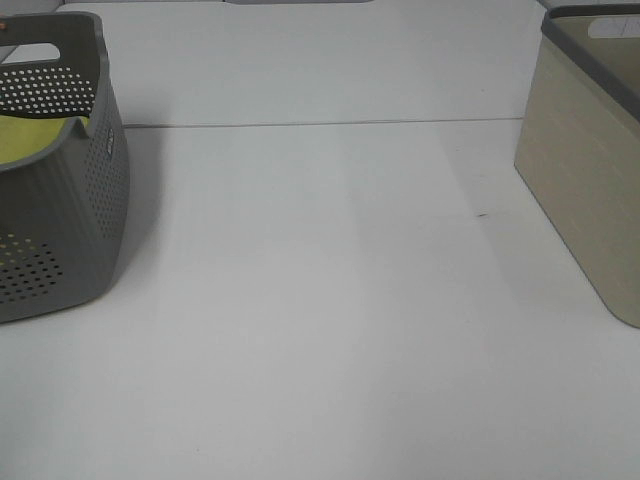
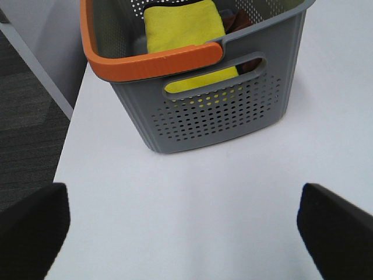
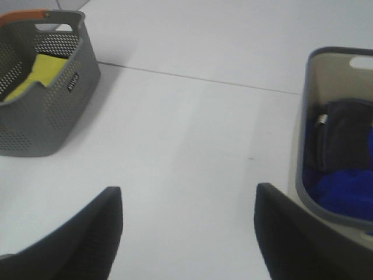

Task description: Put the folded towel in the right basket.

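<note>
Folded towel (image 3: 348, 189) lay inside right basket (image 3: 303, 146) w/ a dark cloth. Soft, light, prob. floppy; pinch thick folds. Both pincers, left (image 2: 185, 230) & right (image 3: 189, 230), spread, empty.

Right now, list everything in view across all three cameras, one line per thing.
Perforated basket: one, grey with an orange handle band, on the left of the table.
Yellow-green cloth: one, inside the perforated basket.
Dark reddish item: one, beside the yellow-green cloth in that basket; too hidden to identify.
Right basket: one, beige with a dark grey rim, on the right of the table.
Folded towel: one, royal blue, inside the right basket.
Dark grey cloth: one, in the right basket next to the towel.
Table: one, white.
Left pincer: black, open, empty, over the table.
Right pincer: black, open, empty.
</note>
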{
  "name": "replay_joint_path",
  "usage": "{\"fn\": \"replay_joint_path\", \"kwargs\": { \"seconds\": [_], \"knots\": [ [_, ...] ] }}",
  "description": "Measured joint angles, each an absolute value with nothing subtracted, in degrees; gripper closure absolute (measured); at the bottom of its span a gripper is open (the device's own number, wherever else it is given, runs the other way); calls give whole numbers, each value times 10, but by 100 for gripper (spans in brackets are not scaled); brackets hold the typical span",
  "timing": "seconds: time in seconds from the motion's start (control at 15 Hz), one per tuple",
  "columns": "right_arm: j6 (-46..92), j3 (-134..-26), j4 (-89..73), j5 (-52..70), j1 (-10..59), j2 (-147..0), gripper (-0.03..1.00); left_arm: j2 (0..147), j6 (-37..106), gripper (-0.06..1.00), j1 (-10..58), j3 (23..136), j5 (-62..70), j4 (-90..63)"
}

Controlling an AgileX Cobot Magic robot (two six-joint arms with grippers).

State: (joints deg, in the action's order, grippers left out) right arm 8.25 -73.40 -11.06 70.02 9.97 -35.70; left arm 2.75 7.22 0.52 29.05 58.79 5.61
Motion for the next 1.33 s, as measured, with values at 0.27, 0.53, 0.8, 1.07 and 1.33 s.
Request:
{"fn": "replay_joint_path", "kwargs": {
  "seconds": [0.27,0.53,0.8,1.07,1.33],
  "knots": [
    [66,-583,-73,700,100,-191,32,28,72,-4,5,290,588,56],
    [23,-443,-46,701,100,-60,32,28,72,-4,5,290,588,56],
    [18,-358,-5,701,100,1,32,28,72,-4,5,290,588,56],
    [5,-286,0,695,100,2,32,28,72,-4,5,290,588,56],
    [5,-262,0,644,100,2,32,28,72,-4,5,290,588,56]
  ]
}}
